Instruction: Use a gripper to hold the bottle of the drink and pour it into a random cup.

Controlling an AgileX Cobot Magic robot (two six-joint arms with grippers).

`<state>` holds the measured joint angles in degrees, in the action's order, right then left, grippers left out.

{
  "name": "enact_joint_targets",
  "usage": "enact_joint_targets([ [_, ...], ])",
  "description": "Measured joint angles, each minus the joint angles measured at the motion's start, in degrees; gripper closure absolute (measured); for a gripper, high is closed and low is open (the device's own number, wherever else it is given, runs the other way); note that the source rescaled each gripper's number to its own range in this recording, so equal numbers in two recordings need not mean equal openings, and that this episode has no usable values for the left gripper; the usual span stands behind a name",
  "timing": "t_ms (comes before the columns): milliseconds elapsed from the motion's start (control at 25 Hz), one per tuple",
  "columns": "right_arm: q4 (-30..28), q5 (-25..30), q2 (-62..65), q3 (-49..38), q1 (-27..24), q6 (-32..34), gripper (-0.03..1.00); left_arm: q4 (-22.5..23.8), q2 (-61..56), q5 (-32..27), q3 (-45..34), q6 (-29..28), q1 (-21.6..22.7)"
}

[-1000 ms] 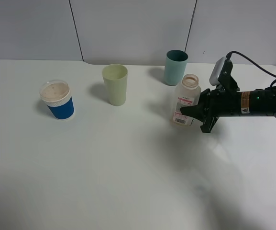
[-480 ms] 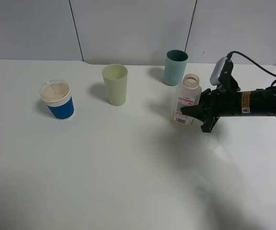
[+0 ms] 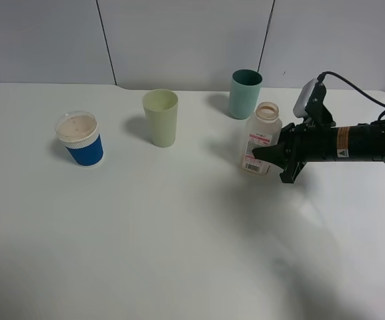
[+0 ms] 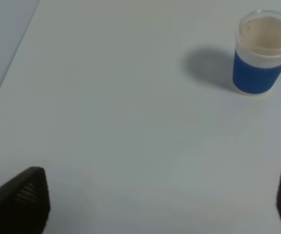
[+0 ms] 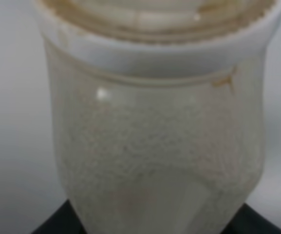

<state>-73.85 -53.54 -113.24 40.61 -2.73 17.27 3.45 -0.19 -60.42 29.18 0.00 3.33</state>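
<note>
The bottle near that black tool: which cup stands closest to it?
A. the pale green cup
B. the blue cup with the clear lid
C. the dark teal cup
C: the bottle stands just in front of the dark teal cup, while the pale green cup is farther off and the blue cup is farthest, across the table.

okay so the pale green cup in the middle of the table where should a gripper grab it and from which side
Grip the pale green cup across its mid wall, probably from the front, the side facing the camera. It stands upright with its mouth open and tapers toward the base, so a sideways pinch fits. The blue cup and teal cup stand well apart, leaving the approach free.
</note>
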Motion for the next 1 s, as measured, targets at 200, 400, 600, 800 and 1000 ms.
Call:
enact_joint_targets([
  [200, 0.2, 1.2, -0.1, 0.0, 0.0, 2.5, 0.58, 0.0, 0.0, 0.0, 0.0, 0.0, 0.0],
  [400, 2.6, 0.8, -0.1, 0.0, 0.0, 3.5, 0.10, 0.0, 0.0, 0.0, 0.0, 0.0, 0.0],
  [600, 3.0, -1.8, -0.1, 0.0, 0.0, 3.8, 0.04, 0.0, 0.0, 0.0, 0.0, 0.0, 0.0],
  [800, 3.2, -3.0, 1.2, 0.0, 0.0, 5.7, 0.03, 0.0, 0.0, 0.0, 0.0, 0.0, 0.0],
  [1000, 4.6, -2.5, 8.1, -0.1, 0.0, 9.0, 0.03, 0.0, 0.0, 0.0, 0.0, 0.0, 0.0],
])
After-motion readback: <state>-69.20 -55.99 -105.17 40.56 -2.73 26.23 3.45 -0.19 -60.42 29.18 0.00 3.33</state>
